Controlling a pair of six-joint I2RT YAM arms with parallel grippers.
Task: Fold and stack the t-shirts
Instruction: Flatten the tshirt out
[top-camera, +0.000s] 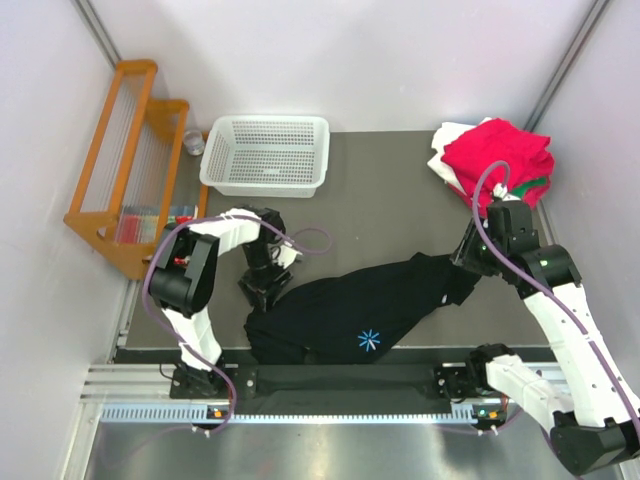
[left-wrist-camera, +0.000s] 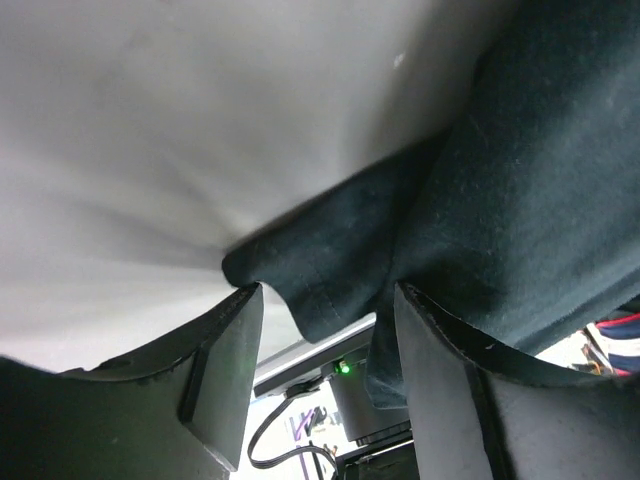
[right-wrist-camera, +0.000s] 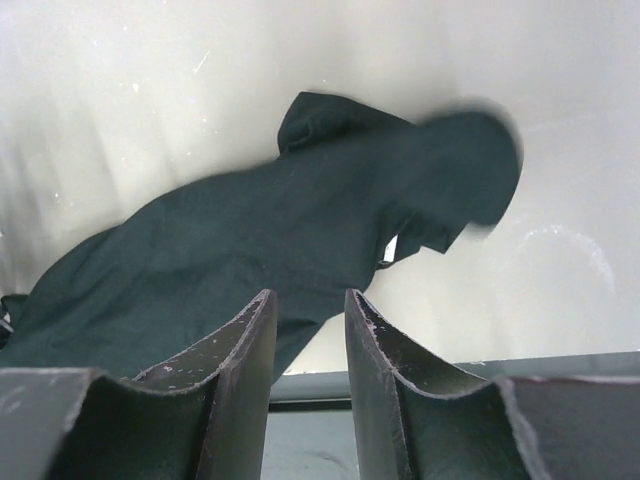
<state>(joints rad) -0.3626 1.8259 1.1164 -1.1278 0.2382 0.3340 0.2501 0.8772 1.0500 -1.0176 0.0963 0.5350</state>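
The left arm is folded tight, elbow near the front edge, its pincer (top-camera: 262, 290) tipped down at the left end of the black shirt (top-camera: 340, 305); its fingers (left-wrist-camera: 225, 350) stand apart with a fold of the cloth between them. The right arm reaches far and inward, its pincer (right-wrist-camera: 309, 297) narrowly apart at the shirt's right end, nothing seen between. The shirt lies rumpled in a long band across the near surface (top-camera: 390, 200), starburst (top-camera: 369, 340) up. Crumpled shirts (top-camera: 497, 155) are heaped far right.
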